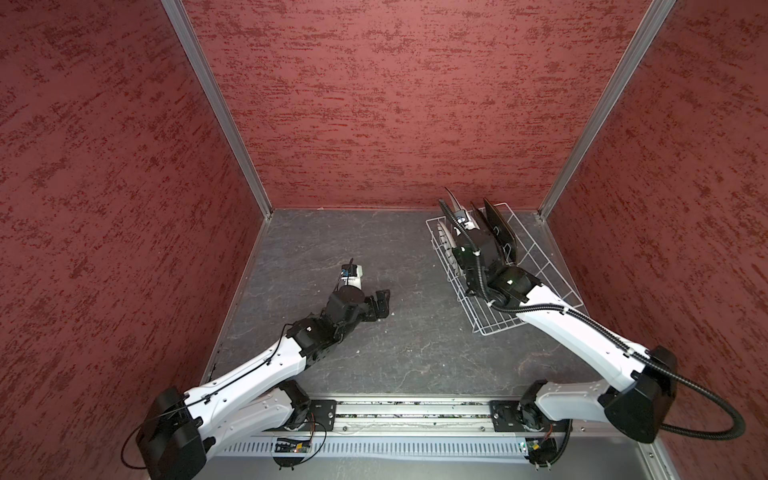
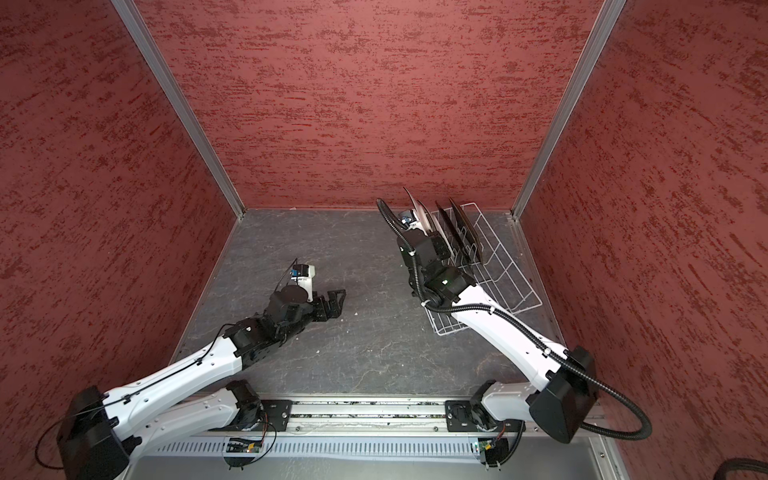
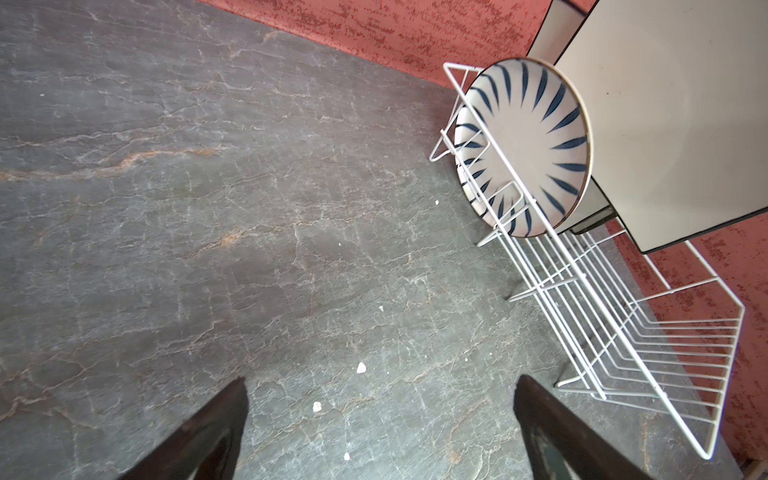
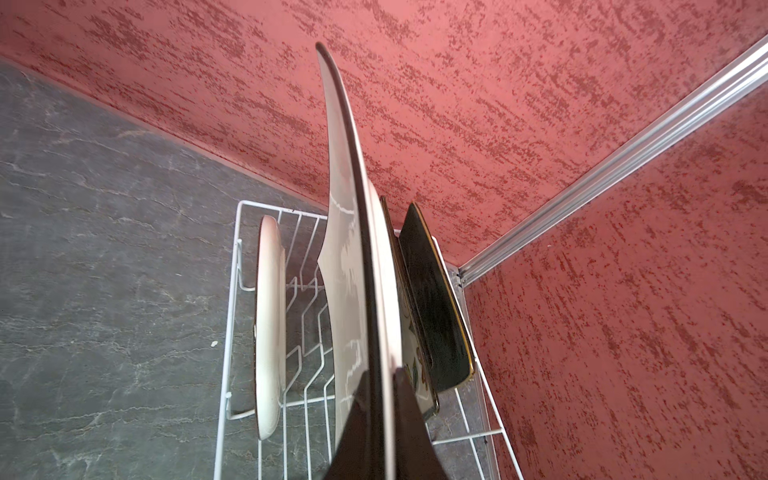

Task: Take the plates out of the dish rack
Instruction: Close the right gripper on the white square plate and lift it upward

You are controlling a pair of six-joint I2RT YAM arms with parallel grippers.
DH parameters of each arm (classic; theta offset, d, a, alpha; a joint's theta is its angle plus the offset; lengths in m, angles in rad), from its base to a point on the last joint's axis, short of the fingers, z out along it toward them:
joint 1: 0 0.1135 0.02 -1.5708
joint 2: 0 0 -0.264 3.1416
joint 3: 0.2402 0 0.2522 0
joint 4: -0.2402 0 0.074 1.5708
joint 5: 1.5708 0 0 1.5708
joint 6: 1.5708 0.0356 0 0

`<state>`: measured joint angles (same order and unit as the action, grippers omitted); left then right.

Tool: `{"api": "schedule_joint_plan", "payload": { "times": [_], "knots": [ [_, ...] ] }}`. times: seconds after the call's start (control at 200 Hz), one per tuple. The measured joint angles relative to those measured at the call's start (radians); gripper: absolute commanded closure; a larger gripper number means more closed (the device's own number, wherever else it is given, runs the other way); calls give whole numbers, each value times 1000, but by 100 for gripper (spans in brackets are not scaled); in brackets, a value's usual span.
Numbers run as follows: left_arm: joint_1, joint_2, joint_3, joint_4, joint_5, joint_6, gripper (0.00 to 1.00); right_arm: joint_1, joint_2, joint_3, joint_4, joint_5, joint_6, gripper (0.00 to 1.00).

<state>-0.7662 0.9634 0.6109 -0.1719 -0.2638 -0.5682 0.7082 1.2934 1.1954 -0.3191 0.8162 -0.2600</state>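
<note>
We're watching the right gripper [image 4: 381,375] pinching the dark-rimmed cream square plate [image 4: 345,270], standing high in the white wire dish rack [image 3: 623,332], left gripper [image 3: 380,380] gaping empty, a tilt risking clipping the floral cream plate [image 4: 407,353] just beside.

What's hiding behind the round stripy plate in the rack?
A cream square plate, pinched by the right end effector. Past it, edges of a floral plate and a black plate; their faces are covered.

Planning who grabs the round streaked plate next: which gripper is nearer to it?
Right. The right gripper is shut on a cream square plate just beside the round streaked plate; the left gripper hangs open over the table, apart from it.
</note>
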Motion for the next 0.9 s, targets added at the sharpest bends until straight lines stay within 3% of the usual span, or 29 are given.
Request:
{"api": "schedule_joint_plan", "payload": {
  "times": [0.426, 0.902],
  "knots": [
    [-8, 5, -2, 50, 3, -20, 1, 68, -16, 0, 121, 37, -125, 100],
    [-4, -42, -111, 364, 179, -73, 0, 127, -18, 46, 173, 68, -210, 100]
  ]
}}
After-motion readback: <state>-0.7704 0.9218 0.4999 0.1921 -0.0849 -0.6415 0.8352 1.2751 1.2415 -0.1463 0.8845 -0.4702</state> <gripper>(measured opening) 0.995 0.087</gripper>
